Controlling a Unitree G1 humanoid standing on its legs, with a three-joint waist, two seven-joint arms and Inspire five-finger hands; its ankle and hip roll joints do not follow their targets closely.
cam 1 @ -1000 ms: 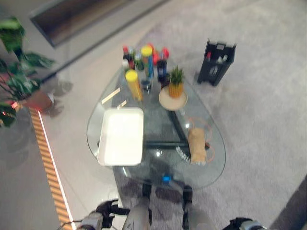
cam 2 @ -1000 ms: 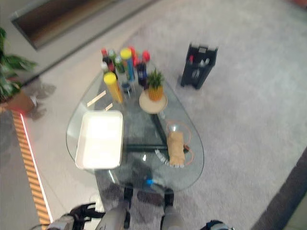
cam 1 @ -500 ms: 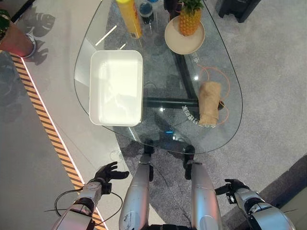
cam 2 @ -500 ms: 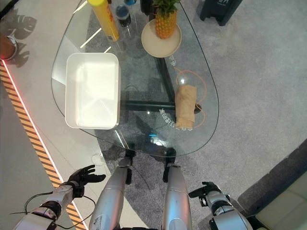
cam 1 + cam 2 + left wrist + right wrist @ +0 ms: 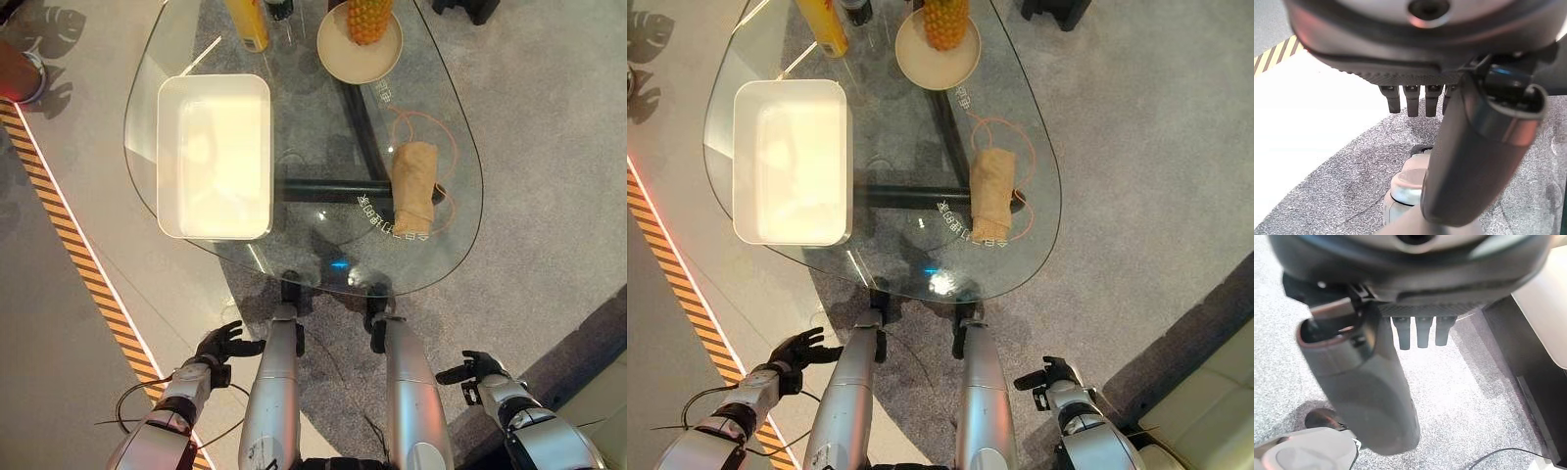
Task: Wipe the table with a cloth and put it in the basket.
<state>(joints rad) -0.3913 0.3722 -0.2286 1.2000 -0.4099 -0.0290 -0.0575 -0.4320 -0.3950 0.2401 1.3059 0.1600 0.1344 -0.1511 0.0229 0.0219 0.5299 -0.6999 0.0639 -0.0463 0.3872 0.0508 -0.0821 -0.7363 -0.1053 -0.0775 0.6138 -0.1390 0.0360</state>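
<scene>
A folded tan cloth (image 5: 414,187) lies on the right part of the glass table (image 5: 186,258), inside an orange ring drawn on the glass. A white rectangular basket (image 5: 214,155) stands on the table's left part. My left hand (image 5: 221,345) hangs low at the lower left, well short of the table, its fingers relaxed and straight with nothing in them. My right hand (image 5: 472,370) hangs at the lower right, also away from the table, fingers straight and holding nothing. In the wrist views the left fingers (image 5: 1412,100) and the right fingers (image 5: 1422,331) point at the floor.
A pineapple on a round plate (image 5: 361,59) and a yellow bottle (image 5: 247,22) stand at the table's far end. A striped yellow-black line (image 5: 83,269) runs along the floor on the left. Grey carpet lies under and right of the table; a cream sofa edge (image 5: 1205,343) is at the lower right.
The camera has tipped further down, so the table sits higher in the picture. Both hands stay low beside me with fingers relaxed; the cloth and basket have not moved.
</scene>
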